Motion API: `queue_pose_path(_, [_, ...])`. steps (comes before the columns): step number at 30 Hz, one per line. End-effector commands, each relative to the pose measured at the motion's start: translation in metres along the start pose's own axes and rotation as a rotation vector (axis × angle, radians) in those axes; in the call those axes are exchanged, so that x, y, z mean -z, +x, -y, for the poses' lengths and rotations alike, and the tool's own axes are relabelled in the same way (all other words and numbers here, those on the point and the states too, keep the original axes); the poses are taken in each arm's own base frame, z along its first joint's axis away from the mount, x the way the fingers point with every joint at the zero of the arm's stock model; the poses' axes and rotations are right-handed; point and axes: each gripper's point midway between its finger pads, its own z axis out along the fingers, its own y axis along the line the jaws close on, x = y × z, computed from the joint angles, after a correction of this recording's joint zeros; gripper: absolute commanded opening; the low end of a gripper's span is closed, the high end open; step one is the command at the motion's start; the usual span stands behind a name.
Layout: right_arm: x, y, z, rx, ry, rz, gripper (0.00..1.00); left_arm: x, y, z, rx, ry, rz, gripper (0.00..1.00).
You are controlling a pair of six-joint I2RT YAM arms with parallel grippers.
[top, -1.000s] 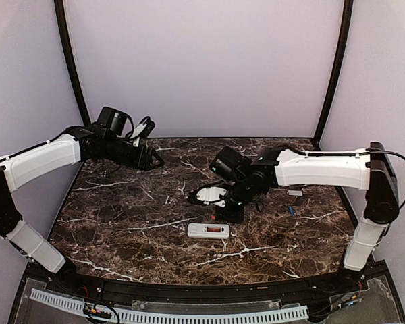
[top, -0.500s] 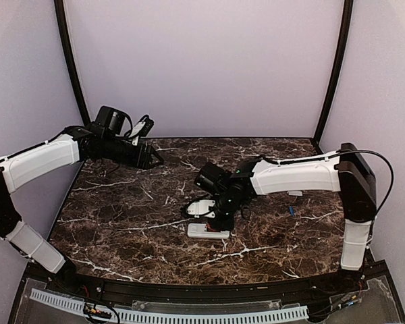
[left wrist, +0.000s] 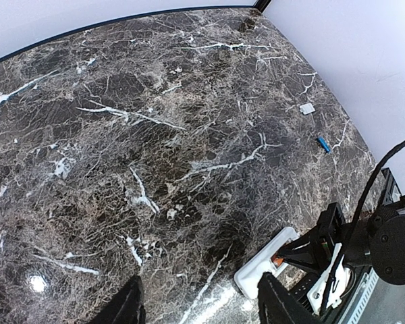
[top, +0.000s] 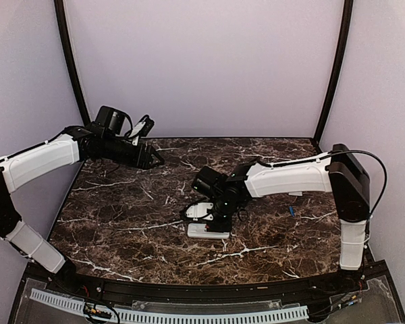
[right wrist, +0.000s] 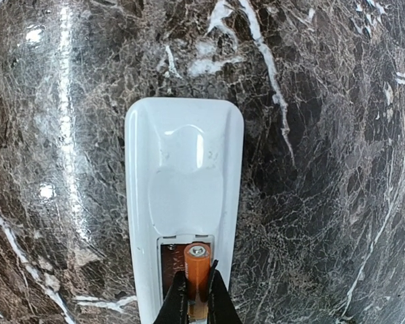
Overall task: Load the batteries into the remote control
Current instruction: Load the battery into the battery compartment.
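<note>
Remote control: lies back-up on the table, near the front edge at centre. The cover is off and the battery bay is exposed.
Right gripper: down over the bay end of the remote, fingers pinched on the orange battery.
Orange battery: lengthwise in one side of the bay, metal cap pointing toward the body of the remote. The strip of bay beside it shows bare. Cannot tell whether it is pressed home or only resting on the contacts.
Progress, first cell: judged mid-insertion. It is placed in the slot but not released.
Blue battery: loose on the table to the right of the remote, well apart from it, with nothing touching it.
Progress, second cell: not started.
Cover plate: small flat whitish piece just beyond the blue battery, toward the right wall.
Left gripper: raised over the far-left part of the table, fingers spread, holding nothing, well apart from the remote.
Remaining, as judged:
- seat the orange cell and let go
- fetch the blue cell and lay it in the bare slot
Risk noted: the remote is unbraced and could skid or tip under a push at its end.
</note>
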Motion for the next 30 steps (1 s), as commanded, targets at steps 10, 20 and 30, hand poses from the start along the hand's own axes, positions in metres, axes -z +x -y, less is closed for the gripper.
queue_pose_path(10, [-0.003,0.001,-0.001,-0.008,0.008,-0.04,0.13,0.002,0.003,0.0,0.022,0.03,-0.005,0.56])
queue_pose_path(20, [-0.003,0.002,0.001,-0.006,0.02,-0.052,0.17,0.002,0.003,0.002,0.025,0.042,-0.008,0.56])
queue_pose_path(30, [-0.01,0.004,0.004,0.015,0.028,-0.075,0.2,0.003,0.004,0.002,0.023,0.038,-0.007,0.56])
